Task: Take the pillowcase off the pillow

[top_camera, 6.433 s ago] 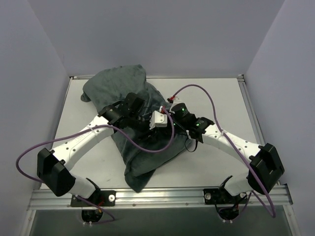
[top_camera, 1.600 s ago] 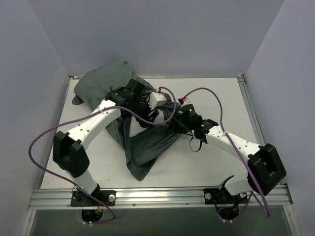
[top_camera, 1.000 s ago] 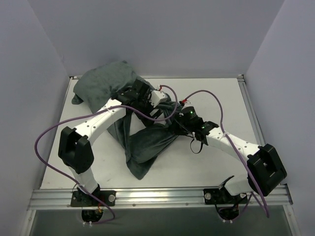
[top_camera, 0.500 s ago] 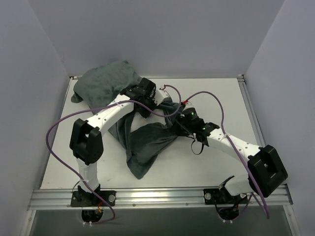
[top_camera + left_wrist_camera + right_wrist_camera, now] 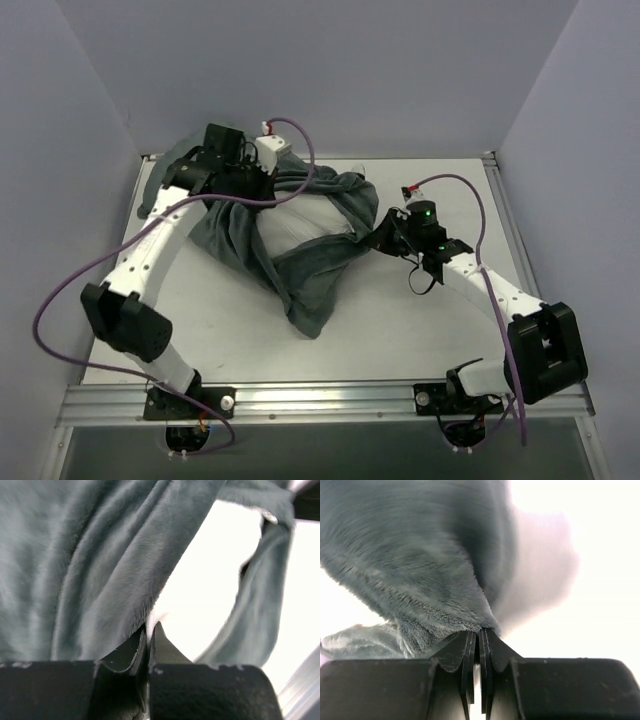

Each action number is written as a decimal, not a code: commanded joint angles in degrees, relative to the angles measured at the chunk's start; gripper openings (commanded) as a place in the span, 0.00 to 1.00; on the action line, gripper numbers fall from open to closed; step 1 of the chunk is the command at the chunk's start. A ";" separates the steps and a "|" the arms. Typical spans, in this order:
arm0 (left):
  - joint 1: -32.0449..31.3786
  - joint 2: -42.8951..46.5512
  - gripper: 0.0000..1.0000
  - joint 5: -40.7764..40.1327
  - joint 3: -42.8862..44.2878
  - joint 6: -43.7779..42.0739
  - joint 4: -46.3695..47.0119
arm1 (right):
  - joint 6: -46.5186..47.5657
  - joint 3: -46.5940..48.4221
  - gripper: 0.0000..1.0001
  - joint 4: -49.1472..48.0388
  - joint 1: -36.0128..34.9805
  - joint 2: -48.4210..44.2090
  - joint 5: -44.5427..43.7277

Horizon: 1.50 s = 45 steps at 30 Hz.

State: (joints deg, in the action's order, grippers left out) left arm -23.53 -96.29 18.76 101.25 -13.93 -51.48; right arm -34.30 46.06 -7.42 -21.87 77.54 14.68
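Observation:
The dark grey pillowcase point(image 5: 310, 290) lies across the table's back left, and a fold of it trails toward the front. Its mouth is stretched wide between my two grippers. Inside the mouth the white pillow point(image 5: 300, 222) shows. My left gripper point(image 5: 262, 182) is at the back left, shut on the pillowcase's point(image 5: 75, 555) rim. In the left wrist view, grey plush runs right into its closed tips point(image 5: 148, 626). My right gripper point(image 5: 385, 232) is at centre right, shut point(image 5: 480, 630) on the opposite edge of the pillowcase point(image 5: 420, 555). No zebra-striped face shows.
The white table point(image 5: 440, 330) has walls close on the left, back and right. An aluminium rail point(image 5: 330, 400) runs along the front by the arm bases. Purple cables point(image 5: 60, 300) loop off both arms.
My left gripper closed on the fabric and swung to the back left corner. That pulled the pillowcase's mouth open and bared the white pillow. My right gripper shifted right, still gripping.

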 commanded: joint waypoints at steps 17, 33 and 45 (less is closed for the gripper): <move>15.88 28.70 0.02 20.26 -4.81 -4.88 -8.56 | 6.45 6.15 0.00 1.98 13.36 15.45 2.36; 2.44 25.62 0.02 11.55 -18.46 -1.71 0.51 | 14.79 20.99 0.89 13.78 -2.48 -2.65 -7.48; 1.38 25.54 0.02 10.06 -17.76 -1.54 0.24 | 14.62 36.99 0.86 11.02 -14.25 22.30 -1.67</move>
State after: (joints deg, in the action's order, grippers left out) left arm -21.76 -73.28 27.14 79.81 -15.57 -56.77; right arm -20.86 81.34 0.01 -34.28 96.49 11.55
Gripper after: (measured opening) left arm 0.049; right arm 0.867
